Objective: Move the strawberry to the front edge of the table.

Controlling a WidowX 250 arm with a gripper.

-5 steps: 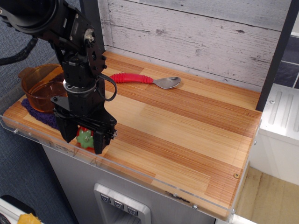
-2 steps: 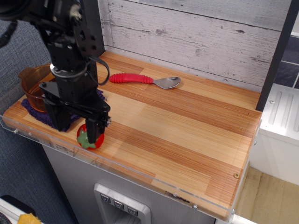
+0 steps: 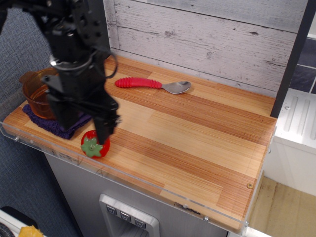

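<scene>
Trouble here would come mostly from the arm's nearness to everything on the left. An orange transparent bowl (image 3: 38, 92) sits on a purple cloth (image 3: 54, 124) at the far left — a sideways swing could knock it or drag the cloth. The gripper (image 3: 85, 127) hangs just above and behind the strawberry (image 3: 94, 144), jaws spread and gripping nothing. The strawberry rests on the table (image 3: 197, 148) close beside the clear acrylic rim (image 3: 123, 178) at the front edge; one finger looks very near its top, so a careless pull-away might roll it. Farther right, the red-handled spoon (image 3: 153, 85) lies well apart — no hazard.
</scene>
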